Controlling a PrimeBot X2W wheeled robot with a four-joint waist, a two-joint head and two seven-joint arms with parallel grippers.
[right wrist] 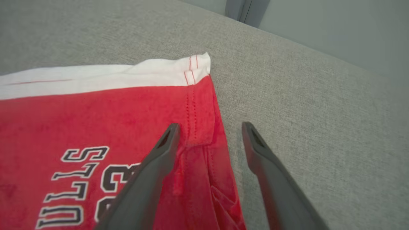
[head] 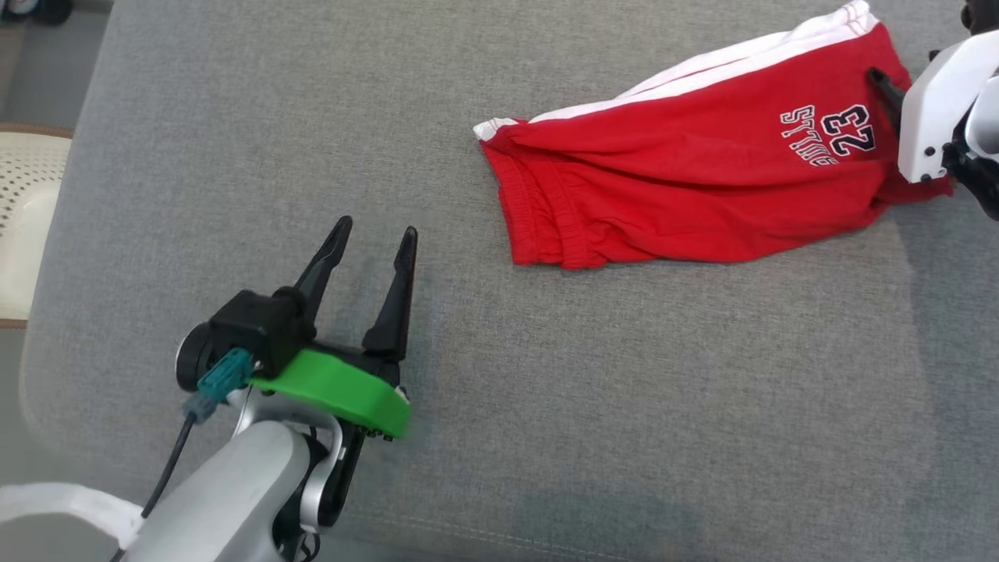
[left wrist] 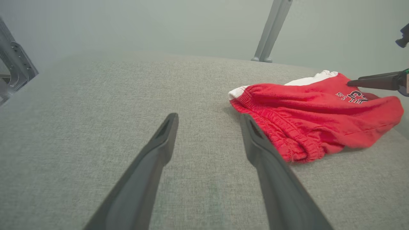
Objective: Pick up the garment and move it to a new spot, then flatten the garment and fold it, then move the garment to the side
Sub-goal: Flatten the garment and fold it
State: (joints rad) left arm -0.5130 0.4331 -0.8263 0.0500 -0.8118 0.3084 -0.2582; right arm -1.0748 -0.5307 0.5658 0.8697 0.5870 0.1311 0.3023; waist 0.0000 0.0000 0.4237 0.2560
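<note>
Soft cloth garment (head: 702,179) — matt woven surface (head: 546,390)

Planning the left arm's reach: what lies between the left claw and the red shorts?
Bare grey fabric surface separates the left claw from the red shorts; the head view shows it.

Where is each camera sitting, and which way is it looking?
Head view: on the head, looking down at red shorts on grey surface; left end effector lower left.
Left wrist view: on that wrist, looking along its open fingers towards the shorts.
Right wrist view: on that wrist, right end effector over the shorts' hem.
Both wrist views share the shorts' lettering.
</note>
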